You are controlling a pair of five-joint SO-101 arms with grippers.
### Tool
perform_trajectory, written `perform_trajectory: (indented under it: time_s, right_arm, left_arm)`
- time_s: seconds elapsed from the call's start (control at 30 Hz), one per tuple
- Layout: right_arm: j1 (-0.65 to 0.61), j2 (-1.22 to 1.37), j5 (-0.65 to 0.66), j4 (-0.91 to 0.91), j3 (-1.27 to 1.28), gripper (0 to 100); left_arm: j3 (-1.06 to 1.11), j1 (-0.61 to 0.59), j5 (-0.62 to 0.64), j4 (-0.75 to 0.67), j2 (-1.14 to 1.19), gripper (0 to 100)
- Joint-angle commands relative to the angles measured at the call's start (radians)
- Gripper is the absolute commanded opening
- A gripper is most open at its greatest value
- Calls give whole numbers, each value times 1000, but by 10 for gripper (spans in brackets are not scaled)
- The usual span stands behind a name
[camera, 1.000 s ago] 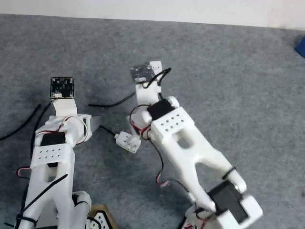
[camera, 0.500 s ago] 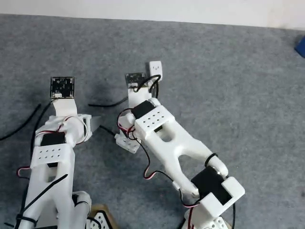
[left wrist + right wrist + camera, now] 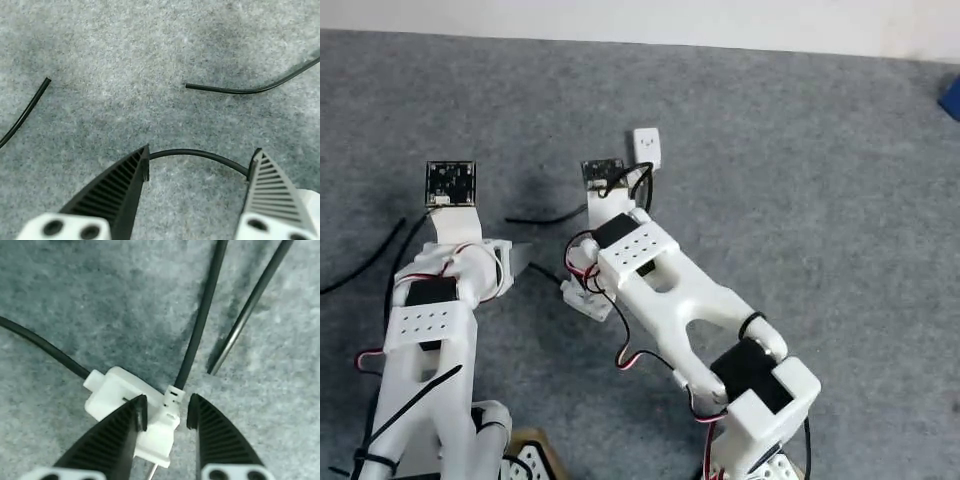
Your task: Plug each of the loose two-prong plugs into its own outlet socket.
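My right tool [image 3: 167,405] hangs low over the white plug [image 3: 159,432]. Its jaws stand a little apart and straddle the body, one ribbed finger [image 3: 131,422] against the plastic and the other just beside it, so I judge it open rather than pinching. The plug lies flat on the grey tabletop [image 3: 60,300], with a metal prong [image 3: 152,471] pointing back toward me and its black cord [image 3: 202,315] running away from the strain relief. A second white piece [image 3: 107,389] lies touching the plug, with a cord of its own; I cannot tell what it is.

I expect the plug to be light, rigid and smooth-sided, so it could twist or slip in my grip, and the stiff cord will tug at it. The best hold is across the flat sides of the body, behind the prongs, never on the cord.

My left tool [image 3: 200,150] is wide open above a loose cable [image 3: 220,159]. In the high view the outlet socket [image 3: 645,147] sits well apart from the plug
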Motion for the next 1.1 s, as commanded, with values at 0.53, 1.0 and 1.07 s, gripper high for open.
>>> perform_trajectory:
  time_s: [0.53,1.0,1.07]
  right_arm:
    - [59,-24,-5,16,-51,5]
    - [82,-519,52,-205,280,5]
    - [104,-578,140,-216,343,5]
  left_arm:
    - [-12,-5,5,-17,1,316]
    - [-19,8,-26,-6,1,319]
    - [-38,67,-94,64,-4,319]
